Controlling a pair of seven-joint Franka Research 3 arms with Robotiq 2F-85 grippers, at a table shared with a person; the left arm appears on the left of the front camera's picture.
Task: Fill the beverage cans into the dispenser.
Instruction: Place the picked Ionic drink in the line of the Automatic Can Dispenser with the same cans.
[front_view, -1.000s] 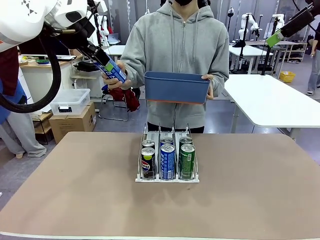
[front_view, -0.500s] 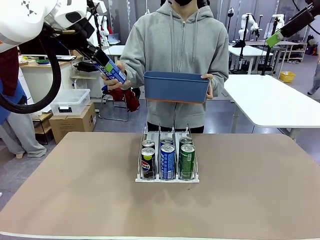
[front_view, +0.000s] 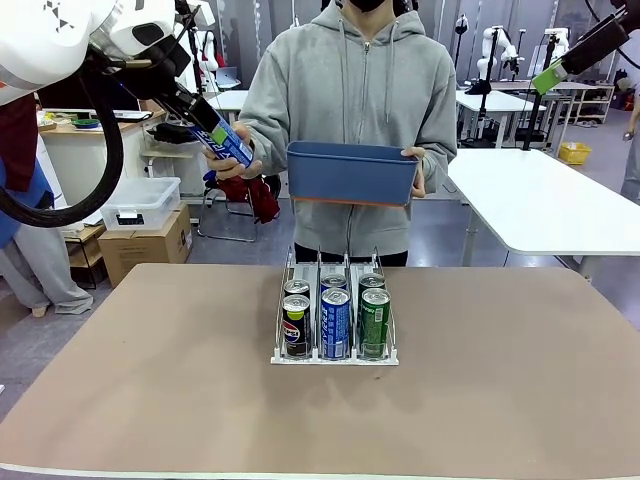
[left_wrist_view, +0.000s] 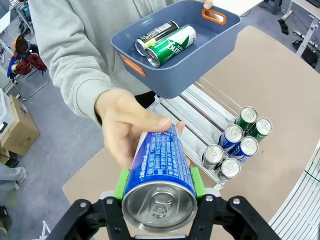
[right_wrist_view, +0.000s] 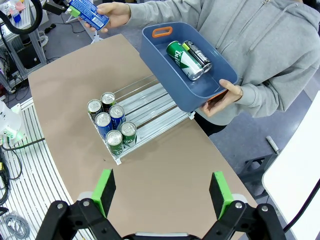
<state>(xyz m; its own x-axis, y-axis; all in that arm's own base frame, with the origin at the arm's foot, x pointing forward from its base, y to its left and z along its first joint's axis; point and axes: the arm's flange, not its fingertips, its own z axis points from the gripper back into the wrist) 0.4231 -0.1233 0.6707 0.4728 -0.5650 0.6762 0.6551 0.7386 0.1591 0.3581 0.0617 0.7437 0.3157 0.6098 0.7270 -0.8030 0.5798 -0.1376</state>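
Left pincer (left_wrist_view: 160, 184): clenched on blue can (left_wrist_view: 159, 160), raised beyond the bench (front_view: 150, 380); can also gripped by person's hand (left_wrist_view: 125, 125).
Right pincer (right_wrist_view: 162, 192): released, held high over bench.
Dispenser (front_view: 335, 359): mid-bench, six cans (front_view: 335, 322) stood at front.
Blue bin (left_wrist_view: 180, 75): held by person; green can (left_wrist_view: 172, 45) and black can (left_wrist_view: 156, 35) laid inside.

Lab: white worktables (front_view: 545, 205), cardboard box (front_view: 150, 250)

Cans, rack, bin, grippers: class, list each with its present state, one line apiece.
blue can: gripped by the left gripper, a hand also on it.
left gripper: shut on the blue can.
right gripper: open, empty.
rack: six cans upright at its front, two per lane.
bin: held off the table, two cans lying inside.
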